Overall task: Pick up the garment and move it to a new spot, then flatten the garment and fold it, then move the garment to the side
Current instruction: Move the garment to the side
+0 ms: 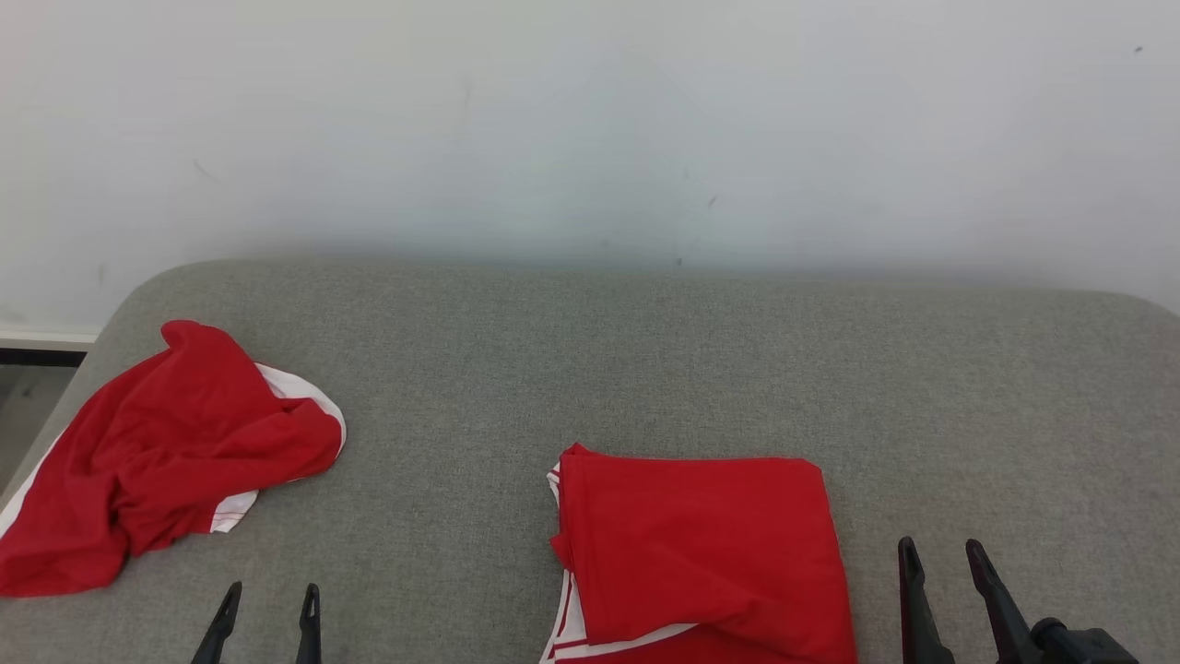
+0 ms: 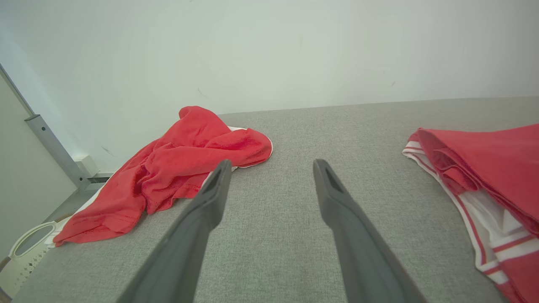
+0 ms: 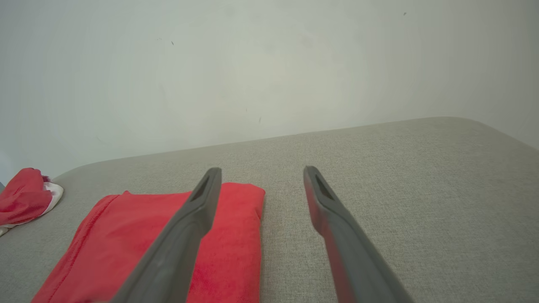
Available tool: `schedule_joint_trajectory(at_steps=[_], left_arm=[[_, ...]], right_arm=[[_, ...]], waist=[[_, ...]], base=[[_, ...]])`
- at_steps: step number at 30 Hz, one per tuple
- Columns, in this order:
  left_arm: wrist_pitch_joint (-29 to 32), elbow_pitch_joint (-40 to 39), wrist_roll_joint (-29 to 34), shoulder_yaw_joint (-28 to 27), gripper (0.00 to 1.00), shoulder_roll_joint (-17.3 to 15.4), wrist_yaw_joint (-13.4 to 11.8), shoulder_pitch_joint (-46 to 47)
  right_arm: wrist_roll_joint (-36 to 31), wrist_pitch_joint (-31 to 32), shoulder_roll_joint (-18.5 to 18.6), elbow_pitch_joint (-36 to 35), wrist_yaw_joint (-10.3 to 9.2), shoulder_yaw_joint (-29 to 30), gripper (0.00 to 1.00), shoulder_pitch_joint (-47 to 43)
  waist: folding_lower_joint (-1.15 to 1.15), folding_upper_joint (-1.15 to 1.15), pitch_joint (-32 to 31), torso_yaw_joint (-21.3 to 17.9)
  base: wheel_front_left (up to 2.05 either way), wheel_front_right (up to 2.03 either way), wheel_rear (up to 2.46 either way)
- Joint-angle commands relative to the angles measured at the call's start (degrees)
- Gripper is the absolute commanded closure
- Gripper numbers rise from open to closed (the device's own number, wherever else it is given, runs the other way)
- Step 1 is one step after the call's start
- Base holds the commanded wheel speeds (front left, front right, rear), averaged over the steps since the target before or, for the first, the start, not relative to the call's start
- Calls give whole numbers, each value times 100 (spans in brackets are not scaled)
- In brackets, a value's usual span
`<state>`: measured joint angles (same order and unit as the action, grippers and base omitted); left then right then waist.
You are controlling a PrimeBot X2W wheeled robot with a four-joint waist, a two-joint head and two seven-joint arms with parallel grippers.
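Observation:
A folded red garment with white trim lies on the grey cushioned surface at the front centre; it also shows as the folded garment in both wrist views. A crumpled red and white garment lies at the far left edge. My left gripper is open and empty between the two garments. My right gripper is open and empty just right of the folded garment.
A pale wall rises right behind the surface. At the left, the surface ends beside a metal post and a white basket handle below. Bare grey fabric stretches to the right of the folded garment.

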<state>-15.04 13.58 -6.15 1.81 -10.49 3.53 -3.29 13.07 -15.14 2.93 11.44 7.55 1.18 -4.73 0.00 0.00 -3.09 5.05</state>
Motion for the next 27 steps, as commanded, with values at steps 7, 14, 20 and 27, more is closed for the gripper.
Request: schedule_joint_trajectory(at_steps=[7, 14, 20, 27], left_arm=[[-10, 3, -38, -2, 0, -36, -26, 47], [-10, -14, -55, 18, 0, -22, -36, 47], [-10, -34, -64, 45, 0, -7, -46, 74], [-10, 10, -64, 77, 0, -12, -18, 117]], right_arm=[[-29, -7, -6, 67, -14, -15, 0, 26], [-26, -7, -5, 154, -14, -24, 0, 44], [-43, -3, -6, 383, -14, -112, 0, 196], [-94, 484, 158, 1423, -14, -211, 0, 1030]], waist=[[0, 0, -3, -8], [0, 0, -18, -12], [0, 0, -5, -4], [0, 0, 39, 20]], base=[[0, 0, 0], [0, 0, 0], [0, 0, 0], [0, 0, 0]])
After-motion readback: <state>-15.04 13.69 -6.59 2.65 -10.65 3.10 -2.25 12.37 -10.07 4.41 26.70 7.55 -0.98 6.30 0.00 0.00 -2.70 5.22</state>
